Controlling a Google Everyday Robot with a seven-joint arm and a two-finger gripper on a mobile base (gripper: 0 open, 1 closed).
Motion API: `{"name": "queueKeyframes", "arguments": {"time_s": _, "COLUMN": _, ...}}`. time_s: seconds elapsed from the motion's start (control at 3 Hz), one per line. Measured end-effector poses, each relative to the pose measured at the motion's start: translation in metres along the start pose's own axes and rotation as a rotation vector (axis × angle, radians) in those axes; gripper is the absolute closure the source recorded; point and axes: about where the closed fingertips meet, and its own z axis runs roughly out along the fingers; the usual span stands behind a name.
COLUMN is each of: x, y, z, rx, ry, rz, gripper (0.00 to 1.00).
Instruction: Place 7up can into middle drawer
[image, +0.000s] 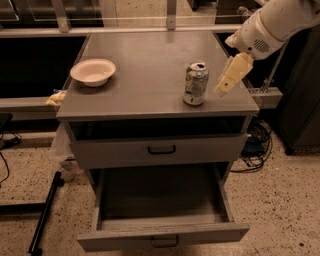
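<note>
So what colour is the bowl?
Cream bowl, camera view; gripper beside the can.

No legible text on can beside pincer
</note>
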Motion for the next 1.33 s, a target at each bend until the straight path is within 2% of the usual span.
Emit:
{"name": "queueKeyframes", "arguments": {"time_s": 0.33, "x": -0.010, "y": -0.003, "z": 0.022, "rx": -0.032, "ry": -0.052, "rz": 0.014, "gripper": 0.00}}
{"name": "queueKeyframes", "arguments": {"time_s": 1.33, "x": -0.029, "y": -0.014, "z": 0.075, "rx": -0.062, "ry": -0.181, "rz": 0.020, "gripper": 0.00}}
